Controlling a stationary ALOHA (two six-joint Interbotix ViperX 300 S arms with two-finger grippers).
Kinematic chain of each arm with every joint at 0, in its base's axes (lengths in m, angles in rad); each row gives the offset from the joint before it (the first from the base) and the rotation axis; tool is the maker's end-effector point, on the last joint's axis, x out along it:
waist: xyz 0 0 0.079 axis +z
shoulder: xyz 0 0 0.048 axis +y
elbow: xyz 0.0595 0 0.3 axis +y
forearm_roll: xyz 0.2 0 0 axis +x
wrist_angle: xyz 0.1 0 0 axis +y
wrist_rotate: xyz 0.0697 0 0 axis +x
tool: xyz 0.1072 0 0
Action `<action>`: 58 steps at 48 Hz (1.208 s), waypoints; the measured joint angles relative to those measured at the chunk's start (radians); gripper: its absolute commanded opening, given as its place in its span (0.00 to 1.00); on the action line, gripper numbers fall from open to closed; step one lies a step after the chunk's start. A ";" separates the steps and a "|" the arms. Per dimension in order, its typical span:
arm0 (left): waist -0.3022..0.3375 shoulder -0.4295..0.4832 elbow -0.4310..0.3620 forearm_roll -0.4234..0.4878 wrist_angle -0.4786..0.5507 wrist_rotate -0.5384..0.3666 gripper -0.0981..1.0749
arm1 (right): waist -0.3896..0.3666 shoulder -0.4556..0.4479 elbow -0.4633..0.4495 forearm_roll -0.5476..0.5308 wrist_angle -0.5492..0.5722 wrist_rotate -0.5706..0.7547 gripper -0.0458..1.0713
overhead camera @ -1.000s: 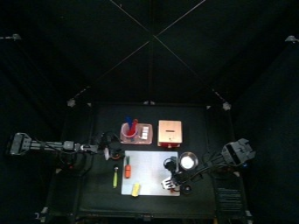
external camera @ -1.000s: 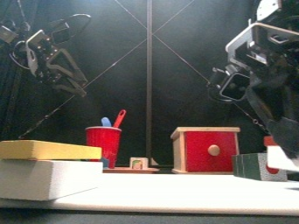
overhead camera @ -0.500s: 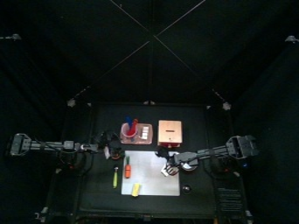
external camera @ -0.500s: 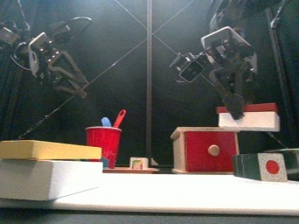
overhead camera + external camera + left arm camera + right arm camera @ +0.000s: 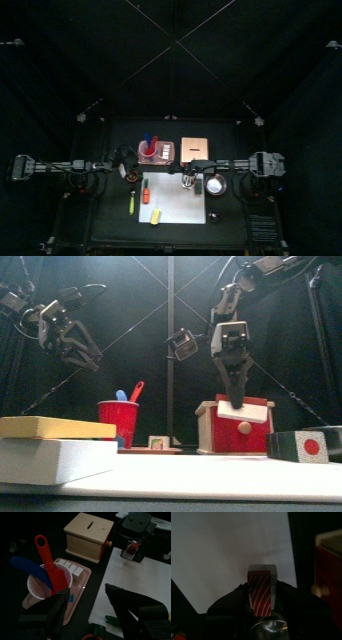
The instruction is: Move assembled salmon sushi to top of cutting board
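Observation:
The assembled salmon sushi, an orange-striped slab on pale white, stands pinched between the jaws of my right gripper. In the front view this gripper hangs in mid-air with the sushi at its tips, in front of the red box. From above, the right gripper is over the far edge of the white cutting board. My left gripper is open and empty; it rests left of the board, beside the cup.
A red cup with red and blue spatulas stands on a small tray behind the board, with a wooden box to its right. A yellow stick and an orange toy carrot lie on the board's left part. A black block sits at the right.
My right arm has swung from the board's right side toward its far edge, carrying the sushi leftward and higher in the front view. The left arm has not moved.

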 measured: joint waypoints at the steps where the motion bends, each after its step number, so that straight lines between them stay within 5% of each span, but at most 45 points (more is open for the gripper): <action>1: 0.002 0.000 0.002 0.000 0.000 0.000 0.87 | 0.000 0.011 -0.006 0.000 0.003 -0.011 0.67; 12: 0.011 0.000 0.000 0.000 -0.003 0.000 0.87 | 0.002 0.117 -0.069 -0.028 0.041 -0.097 0.67; 37: 0.017 0.000 0.011 0.000 0.000 0.000 0.87 | -0.002 0.196 -0.127 -0.107 0.044 -0.143 0.68; 58: 0.028 0.000 0.018 -0.029 0.000 0.000 0.87 | -0.002 0.207 -0.132 -0.104 0.044 -0.140 0.89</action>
